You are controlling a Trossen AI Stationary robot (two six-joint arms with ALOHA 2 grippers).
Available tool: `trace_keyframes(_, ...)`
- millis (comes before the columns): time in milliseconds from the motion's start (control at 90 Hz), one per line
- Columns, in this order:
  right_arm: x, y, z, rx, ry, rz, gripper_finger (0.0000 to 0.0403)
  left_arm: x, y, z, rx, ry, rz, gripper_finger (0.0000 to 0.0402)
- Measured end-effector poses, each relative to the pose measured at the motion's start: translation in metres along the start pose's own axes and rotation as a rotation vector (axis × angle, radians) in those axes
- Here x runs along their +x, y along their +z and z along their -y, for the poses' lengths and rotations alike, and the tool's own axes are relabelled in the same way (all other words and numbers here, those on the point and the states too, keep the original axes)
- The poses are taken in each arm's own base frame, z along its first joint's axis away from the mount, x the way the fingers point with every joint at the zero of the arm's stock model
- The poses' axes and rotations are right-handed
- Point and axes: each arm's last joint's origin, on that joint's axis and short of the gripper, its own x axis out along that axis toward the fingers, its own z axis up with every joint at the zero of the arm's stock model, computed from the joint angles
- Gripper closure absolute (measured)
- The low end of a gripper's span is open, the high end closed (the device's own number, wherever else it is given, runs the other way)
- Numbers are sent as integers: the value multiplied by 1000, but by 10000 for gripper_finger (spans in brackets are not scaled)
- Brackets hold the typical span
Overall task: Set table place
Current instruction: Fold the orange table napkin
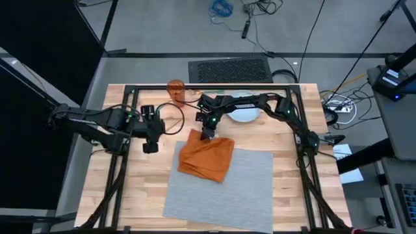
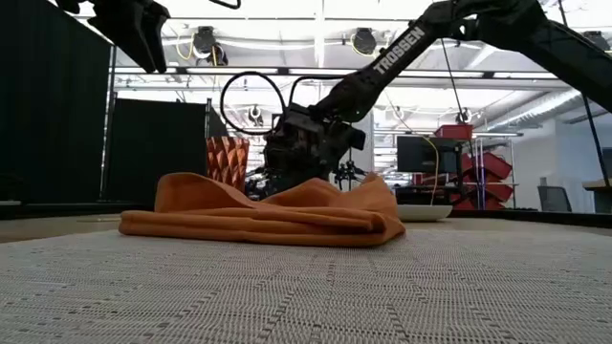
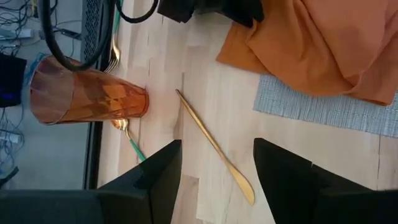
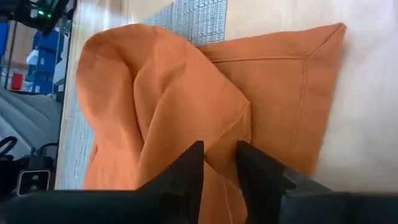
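Step in hand: napkin placement. Right gripper (image 4: 219, 163) sits at the far edge of the napkin (image 1: 207, 156), fingers drawn close with a raised fold of orange cloth between them; judged pinching that fold. Most of the cloth spreads out beyond the fingertips, rumpled and partly folded over itself.

Left gripper (image 3: 217, 167): hovering above bare table (image 1: 130, 188), fingers spread wide, empty. Gold knife (image 3: 214, 145) lies between and just ahead of the fingertips; amber cup (image 3: 84, 93) stands off to one side of them, with a fork (image 3: 115, 53) beside it.

Mat (image 1: 240, 195): flat on the table's near middle, napkin overlapping its far left corner. Plate (image 1: 246, 115) beyond the right arm, off the mat.

Next move, as judged: carry or flatten the napkin clear of the mat's centre; plate, cutlery and cup not yet set.

Writing: "TROSSEN" in white on the right arm, low view. No other legible text.
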Motion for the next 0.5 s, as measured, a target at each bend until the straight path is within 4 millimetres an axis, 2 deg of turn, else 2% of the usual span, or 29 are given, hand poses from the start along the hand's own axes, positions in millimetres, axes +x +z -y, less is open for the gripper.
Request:
trace_keyframes(167, -5, 0, 5, -32, -15, 7, 394, 0, 0, 0, -1, 0, 1, 217)
trace_keyframes(500, -5, 1, 6, -61, -70, 12, 402, -1, 0, 3, 16, -13, 9, 217)
